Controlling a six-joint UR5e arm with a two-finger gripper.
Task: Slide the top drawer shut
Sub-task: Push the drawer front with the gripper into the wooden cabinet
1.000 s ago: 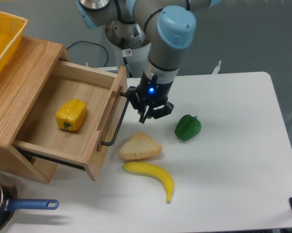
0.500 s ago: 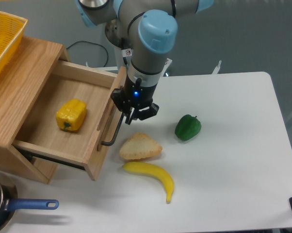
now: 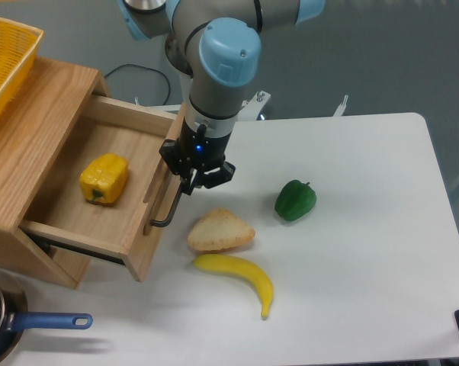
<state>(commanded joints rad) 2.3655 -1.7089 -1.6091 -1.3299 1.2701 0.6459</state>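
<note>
gripper against the black bar handle of the top drawer, at its upper end; can't tell finger gap | drawer open, sticking out of oak cabinet, yellow pepper inside | bread, banana just beside drawer front; green pepper further right on table

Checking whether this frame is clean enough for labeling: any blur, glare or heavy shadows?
Fixed camera: sharp overall, lighting even and diffuse; the gripper at the top drawer shows no obvious motion blur; soft shadows under the banana and green pepper; slight sheen on the arm's blue cap.
</note>
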